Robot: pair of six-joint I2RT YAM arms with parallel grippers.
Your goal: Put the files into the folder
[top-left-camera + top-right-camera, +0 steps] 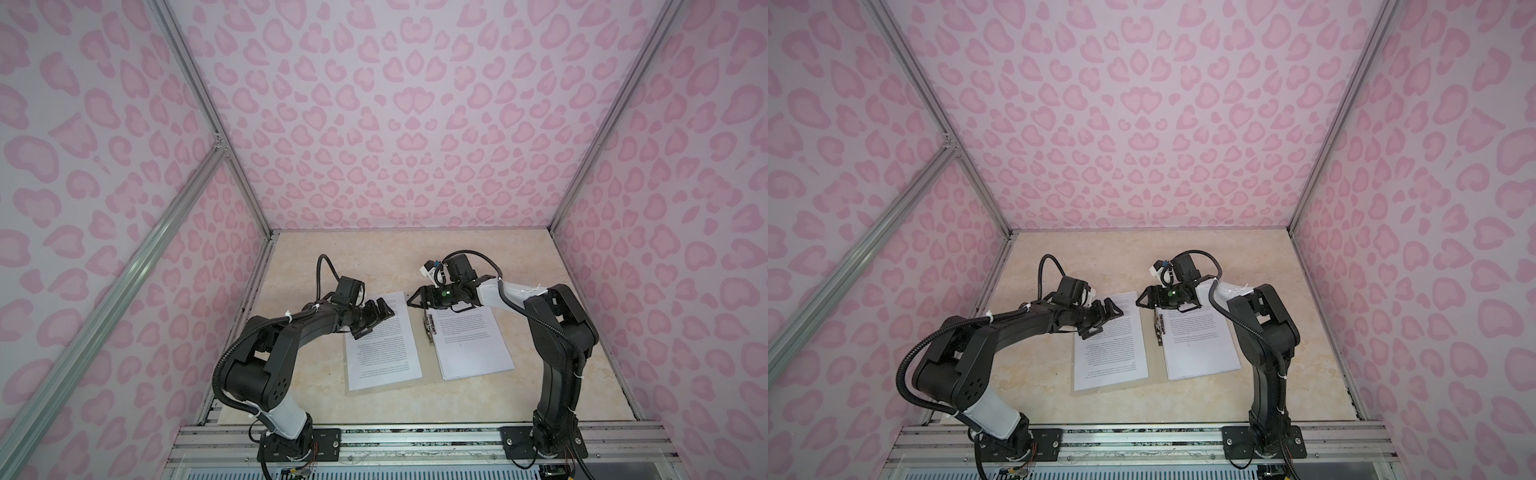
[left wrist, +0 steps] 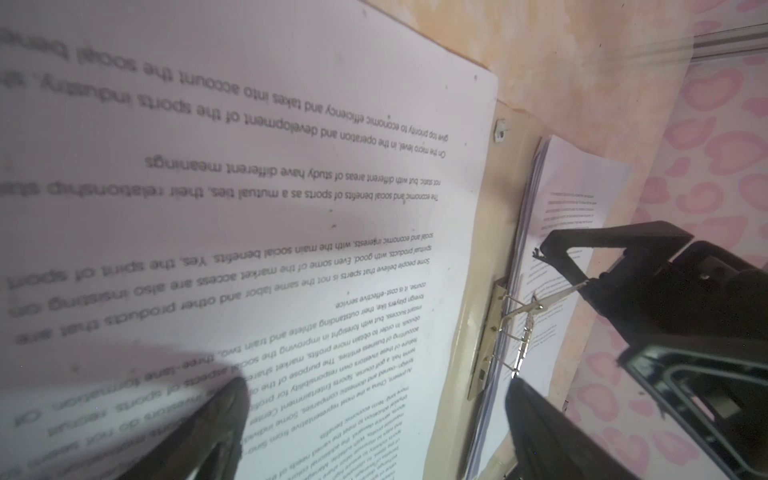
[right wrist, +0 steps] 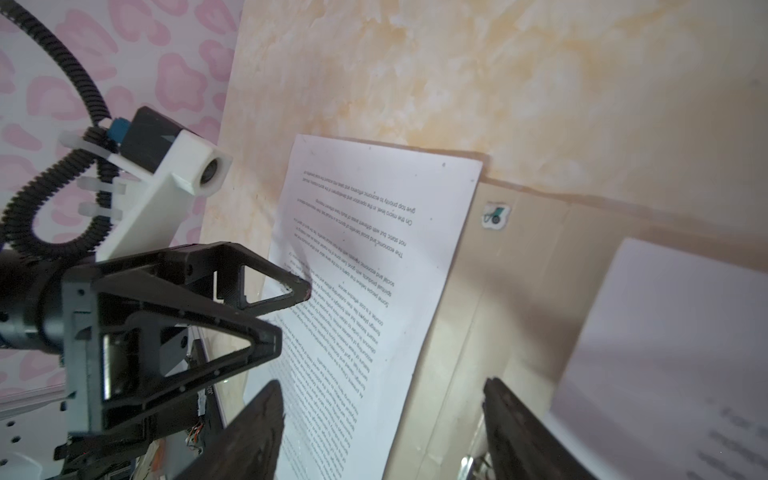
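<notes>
Soft, even light, pinkish cast. Top views bend at edges. Wrist views: fingers out of focus, soft shadow across the files.

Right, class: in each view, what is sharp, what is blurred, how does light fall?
Left wrist view: the loose sheet smears nearest the lens, legible farther off. Right wrist view: the paper stack is out of focus, the loose sheet crisp. Both top views: soft even light, faint shadows.
</notes>
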